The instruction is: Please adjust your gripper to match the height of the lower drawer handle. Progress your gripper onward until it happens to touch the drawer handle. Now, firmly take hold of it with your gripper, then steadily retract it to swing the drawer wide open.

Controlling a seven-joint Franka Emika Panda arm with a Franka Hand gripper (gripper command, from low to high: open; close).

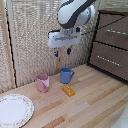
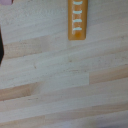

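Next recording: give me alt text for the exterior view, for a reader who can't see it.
A white robot arm holds its gripper in the air above a wooden table, well short of the dark brown drawers at the exterior view's right; the lower drawer handle is untouched. Below the gripper stand a pink mug and a blue mug, with an orange block and a patterned plate nearby.

Two mugs (image 1: pixel 43 82) (image 1: pixel 66 75); one plate (image 1: pixel 14 110); one orange bar (image 1: pixel 68 90); two drawers (image 1: pixel 114 31) (image 1: pixel 109 60).
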